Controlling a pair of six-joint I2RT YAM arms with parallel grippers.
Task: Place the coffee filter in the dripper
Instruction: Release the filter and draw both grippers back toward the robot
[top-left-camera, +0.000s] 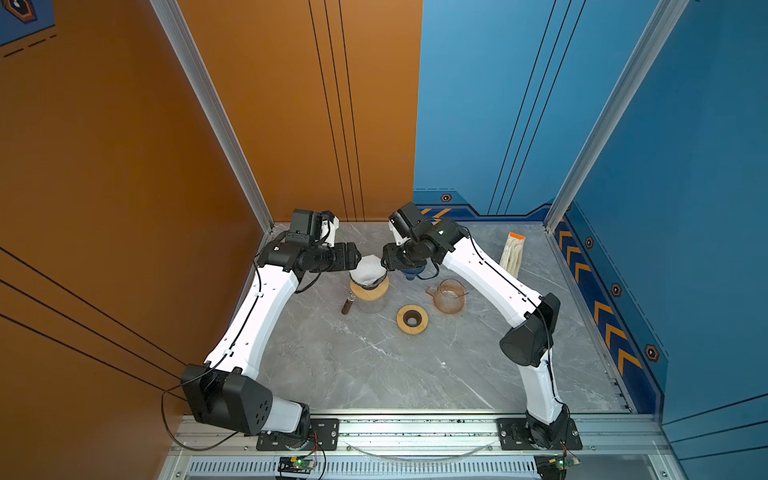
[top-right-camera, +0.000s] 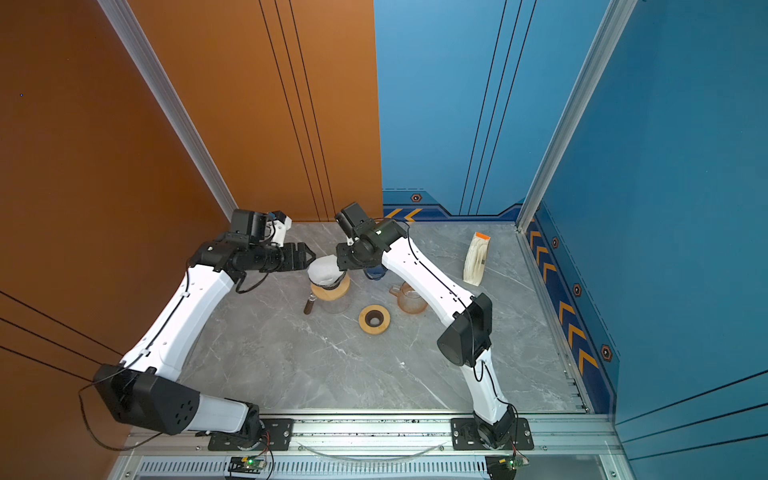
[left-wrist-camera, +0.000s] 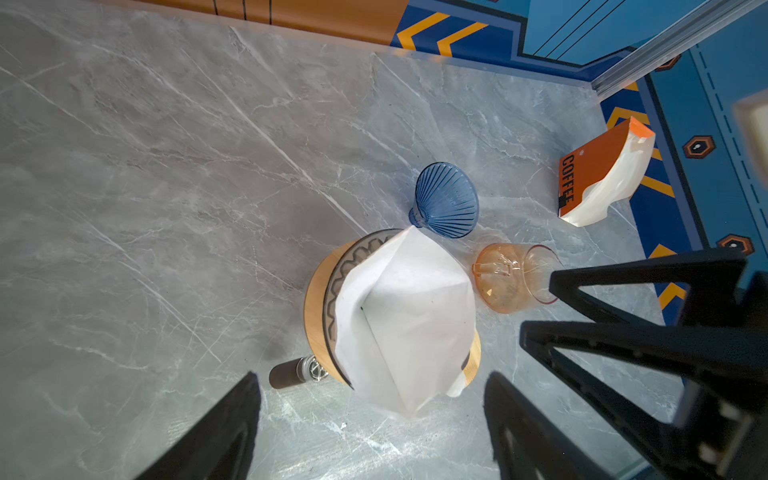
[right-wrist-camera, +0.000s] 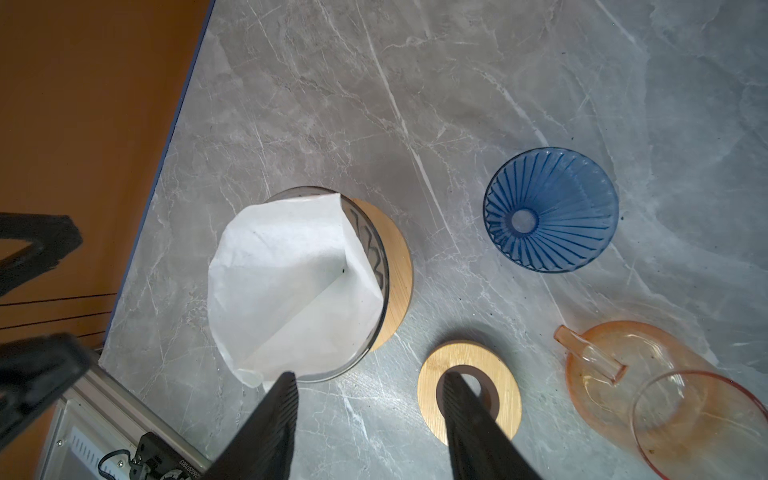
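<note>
in both top views the white coffee filter (top-left-camera: 368, 269) sits opened in the glass dripper (top-left-camera: 371, 291) with the wooden collar, on the grey worktop (top-left-camera: 353, 365). the left jaws and right jaws flank it, one on each side, close to the paper. a wooden ring (top-left-camera: 412, 319) and an orange pitcher (top-left-camera: 449, 297) are nearby.

in the left wrist view the left jaws stand released, wide apart, nothing between them, the filter (left-wrist-camera: 407, 316) beyond their tips. a blue dripper (left-wrist-camera: 446, 199) stands near it.

in the right wrist view the right jaws are released too. one tip lies at the filter's edge; whether it touches i cannot tell.
</note>
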